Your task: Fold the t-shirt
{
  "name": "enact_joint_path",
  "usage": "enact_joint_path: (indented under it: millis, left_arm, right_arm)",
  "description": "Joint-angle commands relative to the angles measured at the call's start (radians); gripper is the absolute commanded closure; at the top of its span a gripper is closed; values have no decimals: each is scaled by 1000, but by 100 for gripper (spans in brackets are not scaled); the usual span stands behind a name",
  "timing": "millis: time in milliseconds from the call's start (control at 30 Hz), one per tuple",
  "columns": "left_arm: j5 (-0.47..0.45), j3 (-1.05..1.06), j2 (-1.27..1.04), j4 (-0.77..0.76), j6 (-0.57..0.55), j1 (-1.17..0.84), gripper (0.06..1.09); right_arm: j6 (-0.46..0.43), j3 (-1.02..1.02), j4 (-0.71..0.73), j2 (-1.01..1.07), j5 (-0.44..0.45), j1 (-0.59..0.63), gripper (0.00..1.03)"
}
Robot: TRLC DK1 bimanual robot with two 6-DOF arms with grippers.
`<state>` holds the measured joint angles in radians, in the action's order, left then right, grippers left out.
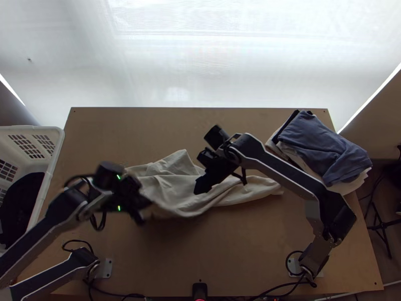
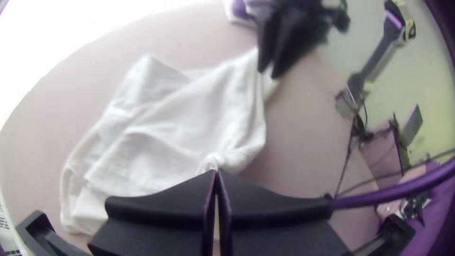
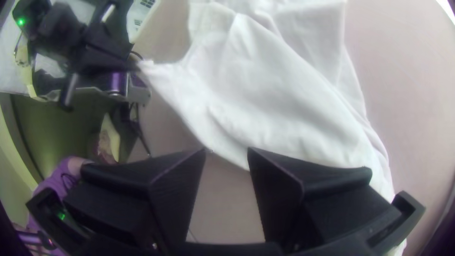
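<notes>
Wooden table (image 1: 225,246): cream t-shirt (image 1: 173,188), rumpled. Left gripper (image 1: 149,202) clamped on its edge; right gripper (image 1: 201,188) empty, 2 fingers (image 3: 279,189) parted.

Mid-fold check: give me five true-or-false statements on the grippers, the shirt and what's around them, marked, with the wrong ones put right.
1. The left gripper pinches the shirt. True.
2. The right gripper is shut. False: its fingers are apart.
3. The shirt is spread smooth. False: it lies rumpled, with creases across it.
4. Blue cloth tops the pile on the right in the top view. True.
5. The white basket is on the left in that view. True.
</notes>
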<state>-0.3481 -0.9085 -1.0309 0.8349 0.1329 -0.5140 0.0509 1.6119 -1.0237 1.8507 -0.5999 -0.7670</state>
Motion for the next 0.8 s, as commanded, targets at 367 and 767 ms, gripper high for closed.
enact_joint_path:
  millis: [367, 767]
  left_arm:
    - [4, -244, -189, -370, -308, 428, 105]
    - [8, -267, -190, -396, -380, 476, 105]
  right_arm:
    - [-13, -109, 39, -71, 0, 94, 59]
    - [-8, -144, 70, -91, 0, 103, 59]
